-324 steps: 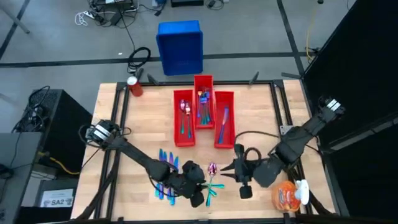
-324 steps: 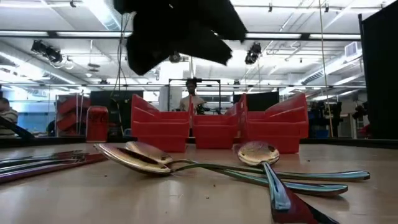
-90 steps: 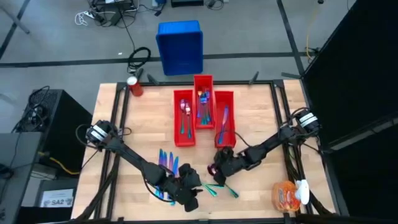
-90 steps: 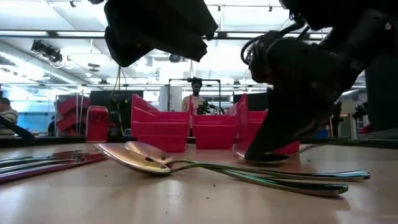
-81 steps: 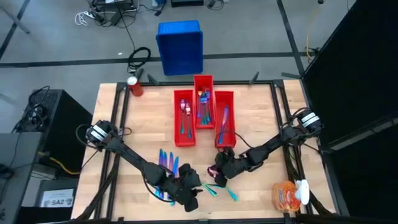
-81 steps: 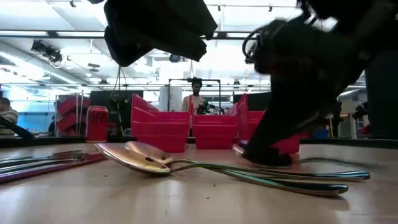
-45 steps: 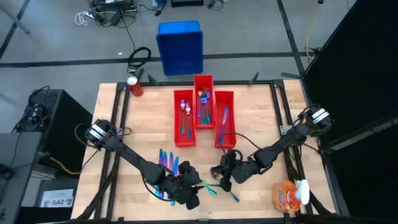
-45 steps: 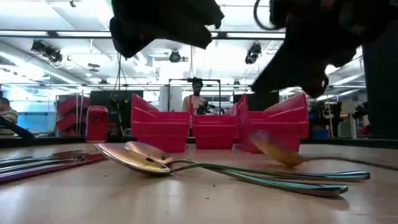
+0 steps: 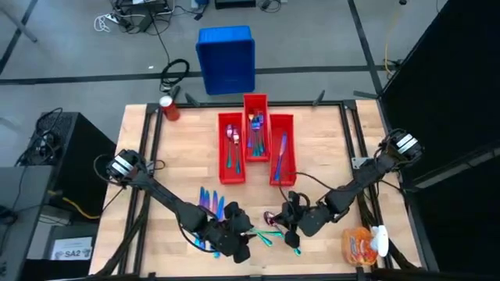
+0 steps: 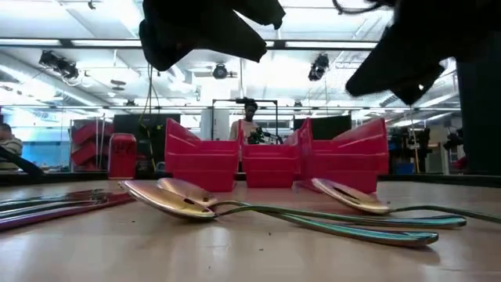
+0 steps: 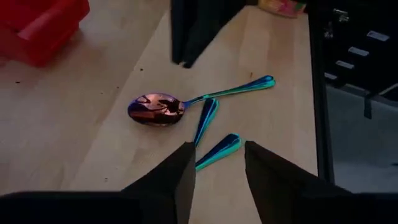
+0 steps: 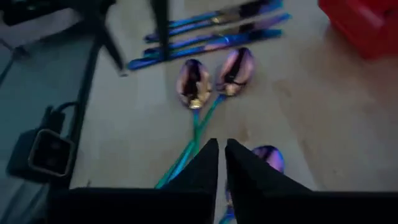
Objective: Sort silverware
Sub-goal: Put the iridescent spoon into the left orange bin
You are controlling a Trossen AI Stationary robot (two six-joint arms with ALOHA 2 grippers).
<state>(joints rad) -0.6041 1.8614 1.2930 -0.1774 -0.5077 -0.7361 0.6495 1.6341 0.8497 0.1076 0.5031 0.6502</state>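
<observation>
The right gripper point(image 9: 291, 226) hovers near the wooden table's point(image 9: 180, 156) front edge, fingers nearly closed and holding nothing, above a loose iridescent purple-bowled metal spoon point(image 11: 158, 109). The left gripper point(image 9: 244, 242) waits close by toward the front edge, fingers parted and empty. Slim blue-purple knives point(image 9: 209, 204) lie just beyond it; more silverware sits in three long red plastic bins point(image 9: 231, 148) toward the far edge

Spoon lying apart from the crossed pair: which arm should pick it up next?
Probably right: its pincer hangs just beside the spoon, though shut. The left pincer is open but farther back.
</observation>
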